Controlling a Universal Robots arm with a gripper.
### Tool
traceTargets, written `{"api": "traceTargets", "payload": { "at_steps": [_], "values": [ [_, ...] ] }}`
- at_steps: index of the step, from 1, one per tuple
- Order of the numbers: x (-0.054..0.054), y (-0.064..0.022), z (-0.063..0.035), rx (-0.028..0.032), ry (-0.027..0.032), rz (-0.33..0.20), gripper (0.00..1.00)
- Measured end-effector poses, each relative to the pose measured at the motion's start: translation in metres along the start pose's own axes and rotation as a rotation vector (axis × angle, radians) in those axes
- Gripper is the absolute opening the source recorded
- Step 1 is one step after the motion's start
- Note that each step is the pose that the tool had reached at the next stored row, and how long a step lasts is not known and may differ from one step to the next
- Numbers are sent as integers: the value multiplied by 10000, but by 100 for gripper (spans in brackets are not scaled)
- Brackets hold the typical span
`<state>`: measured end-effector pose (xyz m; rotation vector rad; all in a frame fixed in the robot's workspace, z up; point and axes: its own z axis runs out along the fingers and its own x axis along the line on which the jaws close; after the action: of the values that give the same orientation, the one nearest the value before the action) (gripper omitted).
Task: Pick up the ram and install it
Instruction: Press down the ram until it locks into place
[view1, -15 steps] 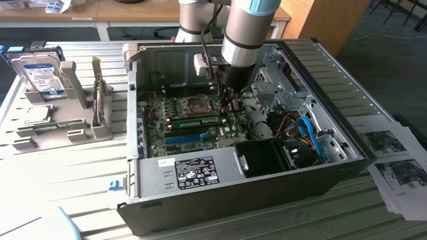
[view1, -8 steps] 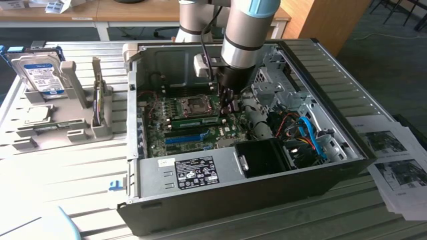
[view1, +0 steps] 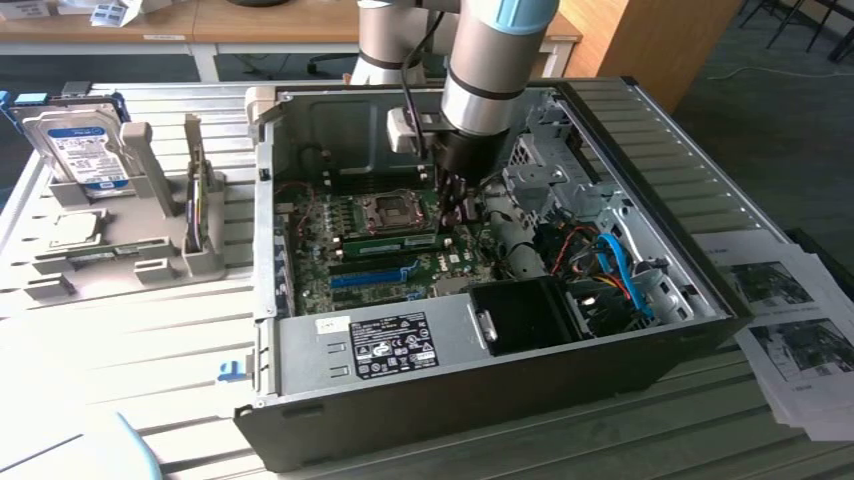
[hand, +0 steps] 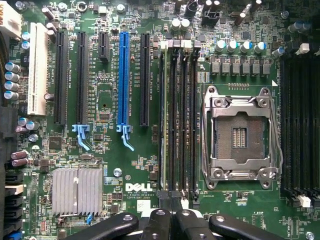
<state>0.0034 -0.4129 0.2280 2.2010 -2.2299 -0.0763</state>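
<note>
One ram (view1: 396, 242) lies seated in a motherboard (view1: 380, 262) slot beside the processor socket (hand: 240, 132), inside the open computer case (view1: 561, 385). My pincer (hand: 169, 220) hangs just above its end, fingers pressed together, gripping nothing that I can see.

Ram (view1: 395, 243): long, thin green circuit-board stick, lying edge-up in memory slot on motherboard inside open computer case, just beside CPU socket, on socket's near side in exterior view. Wrist view: ram (hand: 164, 115) appears as narrow green edge standing upright in outermost of four parallel dark slots, running slot's full length.
</note>
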Motion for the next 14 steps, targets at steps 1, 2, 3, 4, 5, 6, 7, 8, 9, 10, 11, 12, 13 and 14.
{"api": "traceTargets", "payload": {
  "at_steps": [1, 2, 3, 4, 5, 6, 7, 8, 9, 10, 11, 12, 13, 14],
  "values": [
    [0, 0, 0, 0, 0, 0, 9],
    [0, 0, 0, 0, 0, 0, 9],
    [0, 0, 0, 0, 2, 1, 9],
    [0, 0, 2, 0, 1, 1, 9],
    [0, 0, 5, 0, 1, 1, 9],
    [0, 0, 9, 1, 0, 1, 9],
    [0, 0, 13, 0, 1, 1, 9],
    [0, 0, 16, 0, 1, 1, 9],
    [0, 0, 19, -1, 1, 1, 9],
    [1, -1, 23, 0, 2, 1, 9],
    [1, -1, 25, -1, 3, 1, 9],
    [1, -1, 28, 0, 2, 1, 9],
    [1, -1, 29, 0, 2, 1, 9],
    [1, -1, 29, -1, 2, 1, 9]
  ]
}}
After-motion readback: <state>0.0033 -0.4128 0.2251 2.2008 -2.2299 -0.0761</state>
